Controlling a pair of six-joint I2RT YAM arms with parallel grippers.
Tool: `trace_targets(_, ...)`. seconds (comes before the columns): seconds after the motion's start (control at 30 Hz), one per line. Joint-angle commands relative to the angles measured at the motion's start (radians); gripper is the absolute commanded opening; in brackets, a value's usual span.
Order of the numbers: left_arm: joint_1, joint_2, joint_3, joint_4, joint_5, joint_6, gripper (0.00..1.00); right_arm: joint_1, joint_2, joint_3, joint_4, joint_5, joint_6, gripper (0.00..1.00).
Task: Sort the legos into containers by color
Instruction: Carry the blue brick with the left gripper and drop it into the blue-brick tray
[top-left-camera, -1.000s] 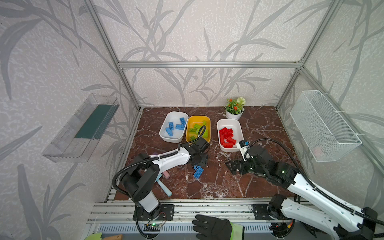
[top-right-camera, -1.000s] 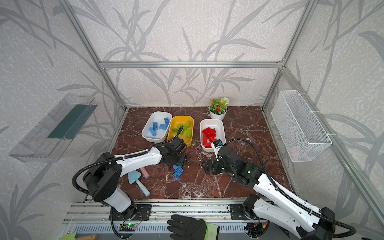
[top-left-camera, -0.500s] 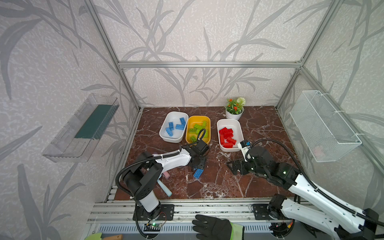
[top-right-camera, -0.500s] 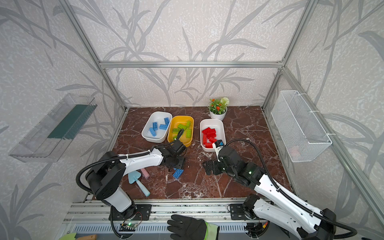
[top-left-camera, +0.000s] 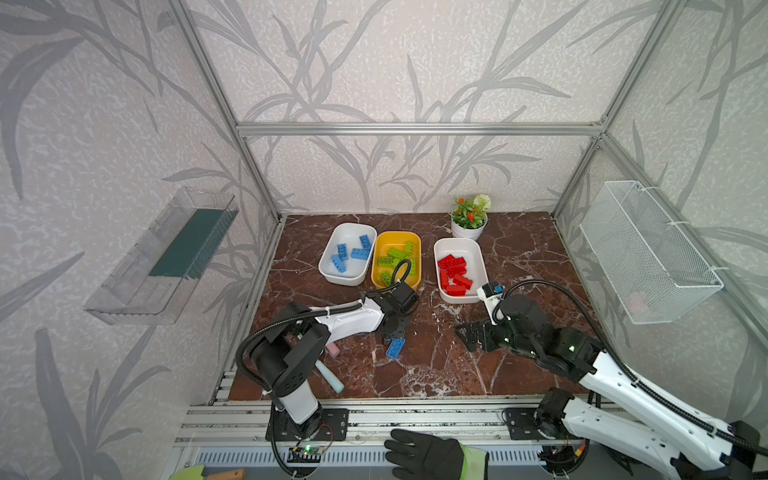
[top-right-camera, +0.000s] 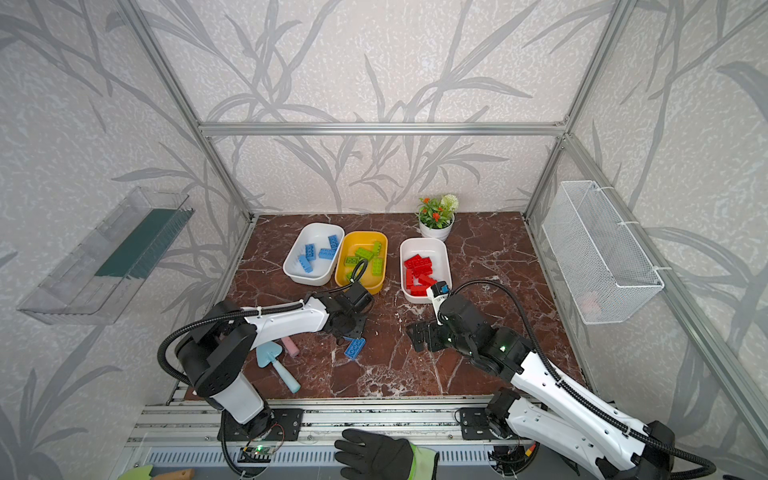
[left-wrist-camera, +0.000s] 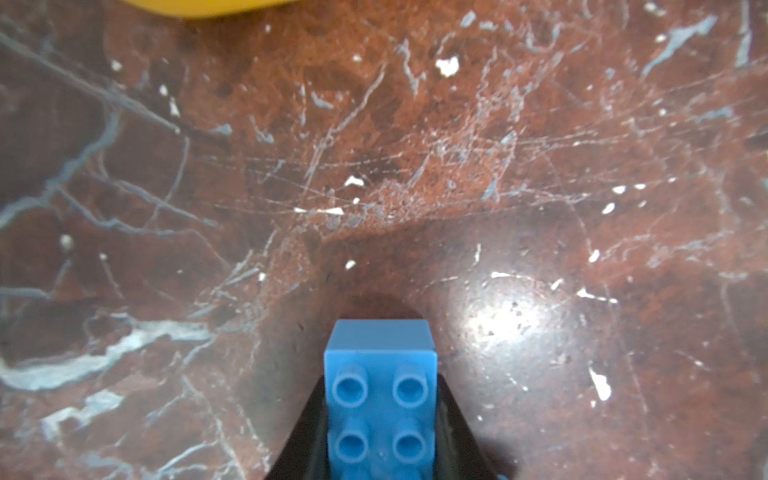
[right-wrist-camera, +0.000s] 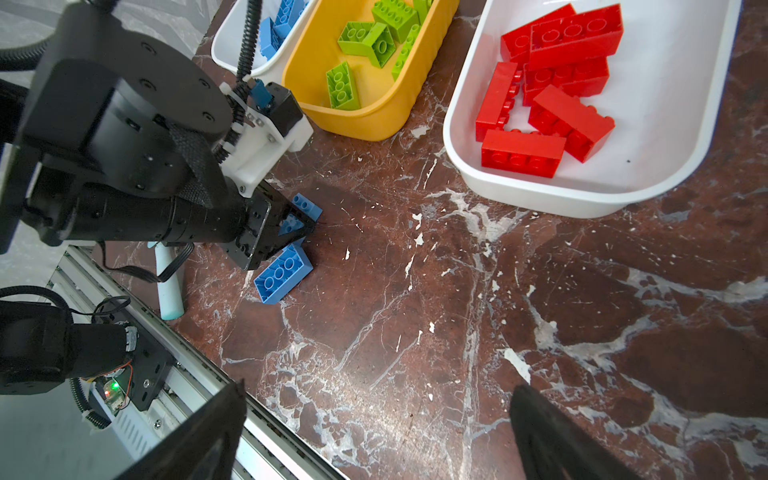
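**Change.** A second ago your left gripper (right-wrist-camera: 297, 228) stood apart over the two loose blues on the counter (top-left-camera: 436, 365). Half a second ago it was lower and half closed. Now it is clamped on one blue brick (left-wrist-camera: 380, 399), a jaw on either side, studs facing the wrist camera. In the right wrist view the gripper tip sits down at the counter. I judge the brick gripped but not raised; I cannot tell whether it has left the surface.

**Other blue.** The second blue brick (right-wrist-camera: 282, 272) lies flat, hollow side up, just beside the gripper. As far as shows, it is untouched.

**Right gripper** (right-wrist-camera: 378, 390). Jaws wide apart and empty, over bare counter in front of the red-brick tub (top-left-camera: 478, 257). No change over the second.

**Meaning.**
- The pick looks made.
- Your next move would be to lift and carry to the blue-brick tub (top-left-camera: 353, 275), which sits to the left of the yellow tub (top-left-camera: 386, 243) holding the greens.
- Reds and greens look sorted. Two blues are outstanding, counting the one in hand.

**Writing.** None legible. No brand or label can be read on bricks, tubs or arms, and the stud tops are too blurred.
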Motion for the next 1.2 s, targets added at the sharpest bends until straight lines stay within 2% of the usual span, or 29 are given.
trace_targets(0.0,-0.001,0.012,0.026,-0.088,-0.096,-0.009,0.22,0.007,-0.009,-0.012,-0.002,0.01,0.01,0.99)
trace_targets(0.13,0.017,-0.014,0.075,-0.142,-0.15,0.0,0.21,0.007,-0.007,-0.011,0.002,0.009,0.003,0.99)
trace_targets(0.23,0.063,-0.04,0.126,-0.179,-0.186,0.021,0.21,0.007,-0.004,-0.005,0.004,0.011,-0.005,0.99)
trace_targets(0.43,0.299,-0.044,0.298,-0.189,-0.103,0.064,0.21,0.007,0.041,0.007,0.032,-0.001,-0.026,0.99)
trace_targets(0.57,0.427,0.052,0.489,-0.236,-0.092,0.077,0.21,0.006,0.086,0.013,0.063,-0.022,-0.036,0.99)
trace_targets(0.7,0.513,0.176,0.654,-0.256,-0.069,0.074,0.22,0.005,0.139,0.026,0.099,-0.035,-0.05,0.99)
trace_targets(1.0,0.593,0.528,1.069,-0.379,-0.032,0.109,0.26,-0.017,0.265,0.093,0.136,-0.024,-0.121,0.99)
trace_targets(1.03,0.597,0.559,1.112,-0.398,-0.034,0.112,0.28,-0.024,0.276,0.096,0.14,-0.029,-0.125,0.99)
trace_targets(1.07,0.6,0.593,1.16,-0.419,-0.035,0.118,0.34,-0.032,0.288,0.098,0.148,-0.037,-0.127,0.99)
trace_targets(1.17,0.603,0.657,1.282,-0.487,-0.047,0.116,0.65,-0.051,0.31,0.101,0.165,-0.053,-0.132,0.99)
